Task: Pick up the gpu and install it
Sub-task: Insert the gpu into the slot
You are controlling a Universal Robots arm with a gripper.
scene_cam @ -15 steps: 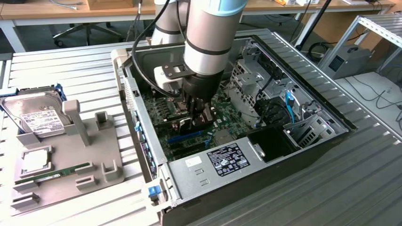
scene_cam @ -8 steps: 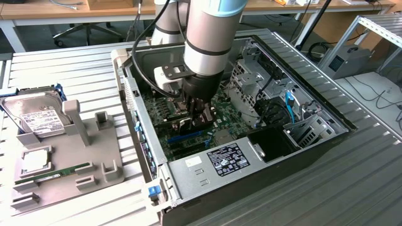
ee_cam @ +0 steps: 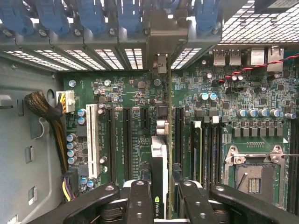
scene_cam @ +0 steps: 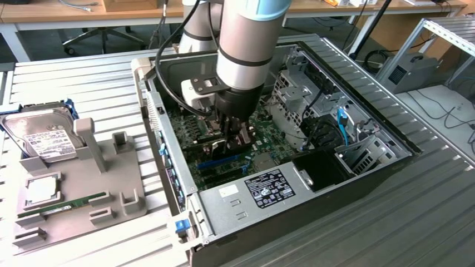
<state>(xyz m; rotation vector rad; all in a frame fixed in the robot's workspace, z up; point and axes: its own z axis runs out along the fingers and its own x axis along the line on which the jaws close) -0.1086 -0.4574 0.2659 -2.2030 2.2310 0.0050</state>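
The gpu (ee_cam: 160,158) stands on edge over the green motherboard (ee_cam: 126,93), between the long black expansion slots. Its silver end bracket (ee_cam: 161,63) reaches the rear slot openings of the case. My gripper (ee_cam: 162,199) is shut on the card, one black finger on each face. In the exterior view the gripper (scene_cam: 231,143) reaches straight down into the open computer case (scene_cam: 356,172), with the gpu (scene_cam: 215,146) low over the board. I cannot tell whether the card's edge sits in a slot.
Blue slot latches (ee_cam: 88,16) line the case's rear wall. An open CPU socket (ee_cam: 254,172) lies beside the RAM slots. The power supply (scene_cam: 256,194) fills the near end. Outside, a grey fixture (scene_cam: 97,183) carries a hard drive (scene_cam: 44,136) and RAM stick (scene_cam: 63,204).
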